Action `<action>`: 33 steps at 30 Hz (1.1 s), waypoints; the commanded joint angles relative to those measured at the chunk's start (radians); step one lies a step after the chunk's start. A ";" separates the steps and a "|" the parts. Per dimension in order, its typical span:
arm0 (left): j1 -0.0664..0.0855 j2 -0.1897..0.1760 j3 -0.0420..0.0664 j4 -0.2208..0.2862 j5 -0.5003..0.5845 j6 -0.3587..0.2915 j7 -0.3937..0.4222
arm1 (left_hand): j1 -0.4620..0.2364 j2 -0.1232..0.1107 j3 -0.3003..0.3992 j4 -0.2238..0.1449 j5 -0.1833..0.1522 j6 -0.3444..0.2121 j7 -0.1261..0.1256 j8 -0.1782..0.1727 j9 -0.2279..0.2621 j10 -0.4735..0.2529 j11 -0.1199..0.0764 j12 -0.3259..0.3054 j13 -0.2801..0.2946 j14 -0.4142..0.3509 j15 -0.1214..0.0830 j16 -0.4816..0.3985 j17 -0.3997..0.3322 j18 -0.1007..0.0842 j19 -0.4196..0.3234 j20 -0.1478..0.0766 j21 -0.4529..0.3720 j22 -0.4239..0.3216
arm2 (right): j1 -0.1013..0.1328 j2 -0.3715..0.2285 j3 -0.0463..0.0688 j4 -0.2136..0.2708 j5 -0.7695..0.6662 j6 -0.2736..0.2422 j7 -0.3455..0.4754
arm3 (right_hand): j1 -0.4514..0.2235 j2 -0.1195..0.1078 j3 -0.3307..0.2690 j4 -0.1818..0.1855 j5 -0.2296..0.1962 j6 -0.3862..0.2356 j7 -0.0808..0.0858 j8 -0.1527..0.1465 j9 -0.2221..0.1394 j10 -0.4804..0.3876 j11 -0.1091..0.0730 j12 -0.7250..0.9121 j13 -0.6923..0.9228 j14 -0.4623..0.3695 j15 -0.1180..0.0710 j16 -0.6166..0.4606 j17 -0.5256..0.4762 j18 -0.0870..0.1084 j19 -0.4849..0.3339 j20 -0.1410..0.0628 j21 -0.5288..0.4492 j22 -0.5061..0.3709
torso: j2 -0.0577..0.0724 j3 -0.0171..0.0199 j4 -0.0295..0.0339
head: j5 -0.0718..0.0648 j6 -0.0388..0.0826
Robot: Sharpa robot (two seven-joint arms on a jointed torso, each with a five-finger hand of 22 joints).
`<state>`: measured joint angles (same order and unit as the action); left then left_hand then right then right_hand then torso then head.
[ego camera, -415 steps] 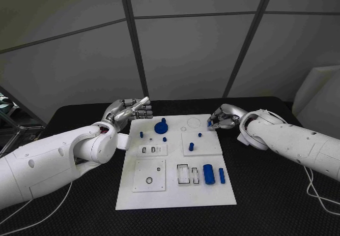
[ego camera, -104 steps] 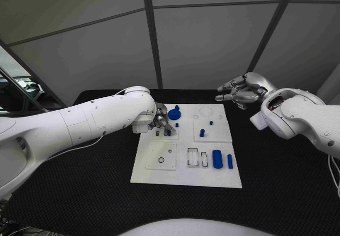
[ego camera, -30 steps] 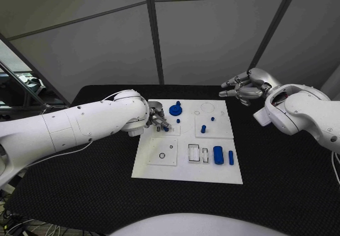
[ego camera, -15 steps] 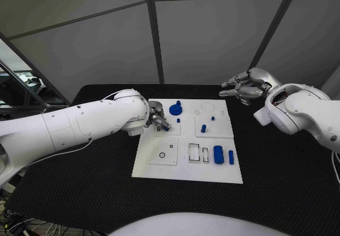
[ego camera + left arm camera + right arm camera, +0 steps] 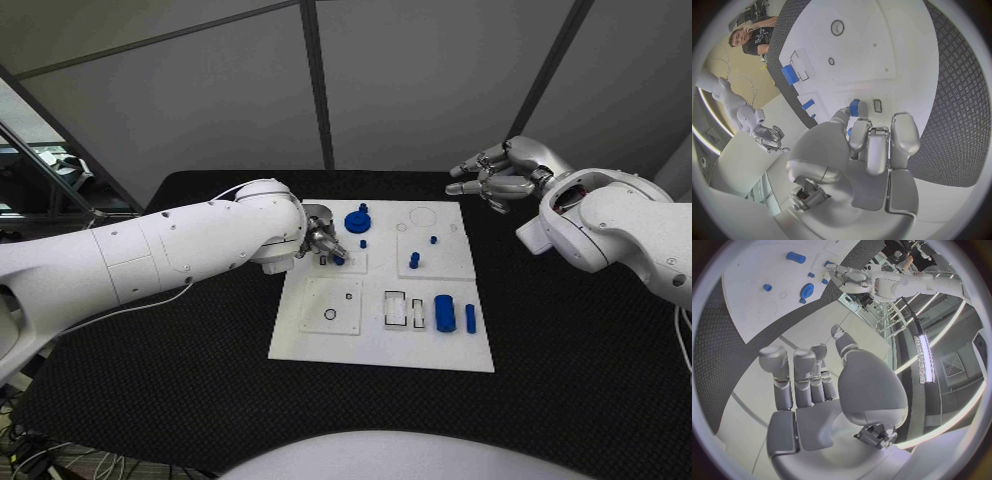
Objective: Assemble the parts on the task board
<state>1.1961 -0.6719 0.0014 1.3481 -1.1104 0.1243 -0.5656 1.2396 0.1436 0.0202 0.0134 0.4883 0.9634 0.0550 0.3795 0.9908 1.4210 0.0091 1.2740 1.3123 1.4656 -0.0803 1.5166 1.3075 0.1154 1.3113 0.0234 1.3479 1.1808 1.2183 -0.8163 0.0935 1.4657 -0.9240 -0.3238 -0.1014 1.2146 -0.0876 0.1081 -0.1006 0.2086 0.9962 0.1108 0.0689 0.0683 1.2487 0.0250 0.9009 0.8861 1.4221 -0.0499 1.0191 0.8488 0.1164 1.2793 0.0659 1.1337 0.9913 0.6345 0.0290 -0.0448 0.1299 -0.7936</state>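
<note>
Blue peg (image 5: 854,107) pinched in my left hand (image 5: 320,243) sits at the board's (image 5: 378,345) far-left block, just beside a small slot (image 5: 877,105). I'd keep the peg upright, line it over its hole and press straight down, not sideways. My fingers (image 5: 869,145) hide the peg's tip, so I can't tell whether it is seated. Past the board's far-right corner my right hand (image 5: 498,172) hovers, fingers apart, holding nothing.

no readable text, labels or numbers anywhere
</note>
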 commanded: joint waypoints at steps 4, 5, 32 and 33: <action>-0.001 0.009 -0.001 -0.010 -0.005 0.046 -0.023 | -0.046 -0.008 0.030 -0.006 -0.066 0.044 -0.033 -0.005 0.014 0.070 -0.051 0.000 0.160 0.092 -0.015 0.007 0.213 -0.031 0.017 -0.002 0.006 0.014 | 0.002 0.000 0.001 0.002 0.002 0.008 0.005 | -0.001 0.009 0.000 -0.006 0.007 -0.004 -0.001 -0.005 -0.001 -0.005 0.000 -0.004 -0.001 0.007 0.002 -0.004 -0.001 0.008 0.004 -0.003 -0.006 -0.001 | 0.000 -0.0002 0.0000 | -0.003 -0.002; -0.001 0.011 -0.001 -0.011 -0.005 0.045 -0.024 | -0.055 -0.010 0.026 0.003 -0.068 0.046 -0.034 -0.006 0.015 0.070 -0.052 0.000 0.161 0.092 -0.015 0.007 0.214 -0.031 0.019 -0.003 0.007 0.016 | 0.002 0.000 0.001 0.002 0.002 0.008 0.005 | -0.001 0.009 0.000 -0.006 0.007 -0.004 -0.001 -0.005 -0.001 -0.005 0.000 -0.004 -0.001 0.007 0.002 -0.004 -0.001 0.008 0.004 -0.003 -0.006 -0.001 | 0.000 -0.0001 -0.0002 | -0.003 -0.001; -0.001 0.037 -0.001 -0.058 -0.005 0.027 -0.024 | -0.102 -0.018 -0.043 0.121 -0.197 0.076 -0.041 -0.008 0.057 0.082 -0.057 0.020 0.175 0.095 -0.020 0.019 0.226 -0.036 0.037 -0.008 0.020 0.045 | 0.002 0.002 0.001 0.000 0.002 0.009 0.005 | -0.004 0.009 0.000 -0.005 0.007 -0.005 -0.001 -0.005 -0.001 -0.007 0.000 -0.007 -0.005 0.007 0.002 -0.007 -0.003 0.008 0.004 -0.003 -0.010 -0.004 | 0.000 0.0000 0.0003 | -0.008 -0.001; -0.001 0.037 -0.001 -0.059 -0.005 0.027 -0.024 | -0.104 -0.021 -0.049 0.128 -0.202 0.077 -0.041 -0.009 0.059 0.083 -0.057 0.020 0.175 0.095 -0.020 0.019 0.226 -0.036 0.037 -0.008 0.019 0.045 | 0.002 0.002 0.001 0.000 0.002 0.009 0.005 | -0.004 0.009 0.000 -0.005 0.007 -0.005 -0.001 -0.005 -0.001 -0.007 0.000 -0.007 -0.005 0.007 0.002 -0.007 -0.003 0.008 0.004 -0.003 -0.010 -0.004 | 0.000 0.0000 0.0003 | -0.008 -0.001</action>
<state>1.1950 -0.6349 0.0006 1.2906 -1.1110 0.1488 -0.5845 1.1422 0.1214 -0.0292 0.1365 0.2842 1.0350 0.0162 0.3773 1.0486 1.4390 -0.0159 1.2886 1.3079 1.4649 -0.0917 1.5299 1.3075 0.0619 1.3417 0.0145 1.3619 1.2254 1.2183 -0.8147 0.0935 1.4645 -0.9240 -0.3197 -0.1019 1.2146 -0.0876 0.1081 -0.1006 0.2121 0.9962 0.1108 0.0689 0.0683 1.2487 0.0250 0.8972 0.8824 1.4221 -0.0499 1.0152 0.8476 0.1164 1.2793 0.0659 1.1298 0.9884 0.6349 0.0290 -0.0449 0.1220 -0.7945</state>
